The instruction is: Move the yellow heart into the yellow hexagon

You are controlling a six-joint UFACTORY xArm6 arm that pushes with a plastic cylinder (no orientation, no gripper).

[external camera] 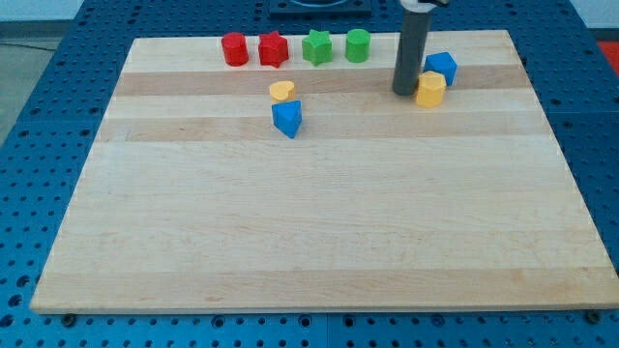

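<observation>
The yellow heart (281,91) lies on the wooden board (319,213) near the view's top, left of centre. The yellow hexagon (430,90) sits toward the view's top right. My tip (403,92) rests on the board just left of the yellow hexagon, touching or nearly touching it, and far to the right of the yellow heart. A blue triangular block (287,119) lies just below the yellow heart. A blue cube-like block (441,67) sits just above and right of the yellow hexagon.
Along the board's top edge stand a red cylinder (234,48), a red star (274,49), a green star (316,46) and a green cylinder (358,44). A blue perforated table surrounds the board.
</observation>
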